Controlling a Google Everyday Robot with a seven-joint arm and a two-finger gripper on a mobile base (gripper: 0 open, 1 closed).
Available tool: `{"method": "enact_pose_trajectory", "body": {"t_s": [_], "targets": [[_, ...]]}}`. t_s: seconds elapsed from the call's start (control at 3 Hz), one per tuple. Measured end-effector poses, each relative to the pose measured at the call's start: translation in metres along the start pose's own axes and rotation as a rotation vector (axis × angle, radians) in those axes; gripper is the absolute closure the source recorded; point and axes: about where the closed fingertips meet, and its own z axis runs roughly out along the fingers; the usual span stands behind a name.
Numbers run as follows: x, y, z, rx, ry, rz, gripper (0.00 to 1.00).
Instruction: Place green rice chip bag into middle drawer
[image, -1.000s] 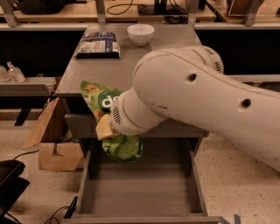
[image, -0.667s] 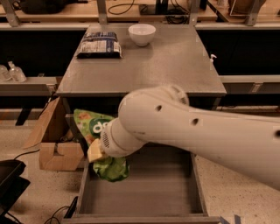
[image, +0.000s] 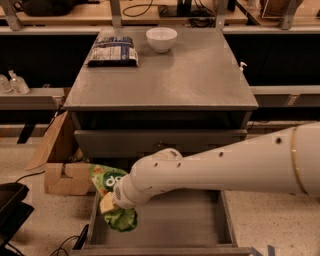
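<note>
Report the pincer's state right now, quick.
Pincer: closed on the green rice chip bag, low over the left side of the open middle drawer.

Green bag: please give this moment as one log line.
gripper: shut on green bag | place: over open drawer, left side | release: pending

- Probably a robot lab or workshop, not a home.
- A white robot arm (image: 225, 165) reaches across, with its gripper (image: 111, 202) low at the left front of the open drawer (image: 200, 220), by the green bag (image: 106, 177).
- A grey metal bench (image: 200, 75) has drawers, and cables (image: 145, 7) lie on the work surfaces behind.
- There is a speckled hard floor (image: 280, 220), a cardboard box (image: 65, 177), and what look like pump bottles (image: 15, 82) on a side shelf.
</note>
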Motion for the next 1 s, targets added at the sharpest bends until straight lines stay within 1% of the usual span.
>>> {"method": "enact_pose_trajectory", "body": {"t_s": [0.33,0.67,1.0], "targets": [[0.001,-0.05,0.069,-0.039,0.034,0.077,1.0],[0.002,-0.079,0.105,-0.05,0.071,0.119,1.0],[0.004,-0.08,0.11,-0.055,0.079,0.126,0.82]]}}
